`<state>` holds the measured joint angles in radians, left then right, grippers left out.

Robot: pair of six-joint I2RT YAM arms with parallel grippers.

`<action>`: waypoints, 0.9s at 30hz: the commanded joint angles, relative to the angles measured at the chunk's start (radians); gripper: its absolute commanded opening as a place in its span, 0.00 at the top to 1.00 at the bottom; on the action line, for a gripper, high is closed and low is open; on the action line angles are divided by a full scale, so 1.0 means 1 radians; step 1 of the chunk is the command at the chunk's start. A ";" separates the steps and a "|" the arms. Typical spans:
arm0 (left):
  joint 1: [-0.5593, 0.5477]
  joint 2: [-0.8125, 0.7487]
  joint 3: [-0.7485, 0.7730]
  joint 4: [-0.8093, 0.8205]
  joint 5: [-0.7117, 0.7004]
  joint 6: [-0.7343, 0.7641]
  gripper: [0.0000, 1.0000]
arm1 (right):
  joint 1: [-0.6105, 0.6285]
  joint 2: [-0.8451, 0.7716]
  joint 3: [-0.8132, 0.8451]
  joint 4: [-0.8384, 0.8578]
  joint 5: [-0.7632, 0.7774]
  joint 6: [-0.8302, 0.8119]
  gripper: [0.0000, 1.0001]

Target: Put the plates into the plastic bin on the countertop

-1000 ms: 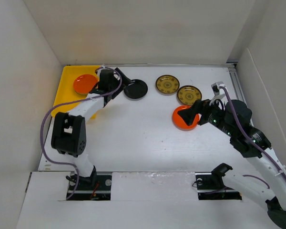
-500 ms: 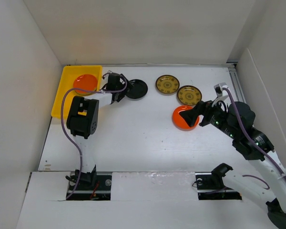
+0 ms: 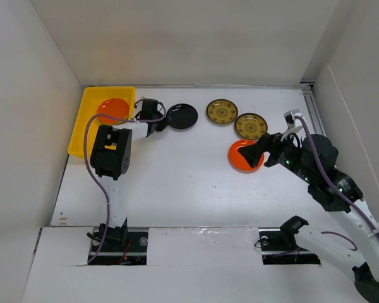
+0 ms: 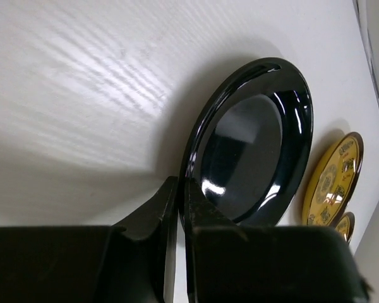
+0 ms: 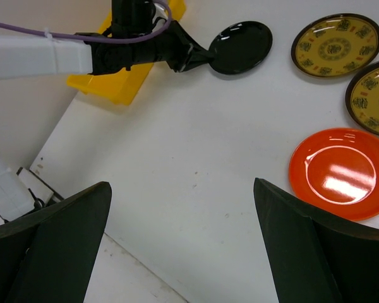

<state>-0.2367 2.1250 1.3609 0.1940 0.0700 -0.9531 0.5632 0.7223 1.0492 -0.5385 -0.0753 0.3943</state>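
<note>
Left tool (image 4: 179, 188) on face-up black plate (image 4: 252, 145)

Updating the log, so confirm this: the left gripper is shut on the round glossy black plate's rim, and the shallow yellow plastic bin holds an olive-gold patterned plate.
Wrong plate: the shallow yellow plastic bin holds a plain round orange plate, as the top external view shows. The left gripper is indeed shut on the rim of the round glossy black plate.
</note>
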 commanded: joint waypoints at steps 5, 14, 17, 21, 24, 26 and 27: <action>0.111 -0.270 -0.011 -0.119 -0.053 0.001 1.00 | -0.005 -0.001 0.026 0.029 0.022 -0.023 0.00; 0.358 -0.355 0.112 -0.375 -0.108 0.001 1.00 | -0.005 -0.043 -0.005 0.029 0.022 -0.023 0.00; 0.470 -0.343 0.084 -0.375 -0.070 0.001 1.00 | -0.005 -0.063 -0.005 0.020 0.012 -0.023 0.00; 0.568 -0.297 0.072 -0.286 -0.024 0.025 1.00 | -0.005 -0.072 0.005 0.009 0.012 -0.032 0.00; 0.600 -0.278 0.112 -0.263 0.001 0.051 1.00 | -0.005 -0.072 0.015 0.000 0.012 -0.032 0.00; 0.600 -0.244 0.136 -0.263 -0.010 0.063 1.00 | -0.014 -0.072 0.015 0.000 0.003 -0.032 0.00; 0.600 -0.225 0.158 -0.278 -0.010 0.074 1.00 | -0.014 -0.072 0.015 0.000 -0.009 -0.032 0.00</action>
<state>0.3813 1.8889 1.4475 -0.1123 0.0238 -0.9188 0.5591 0.6552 1.0451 -0.5472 -0.0654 0.3798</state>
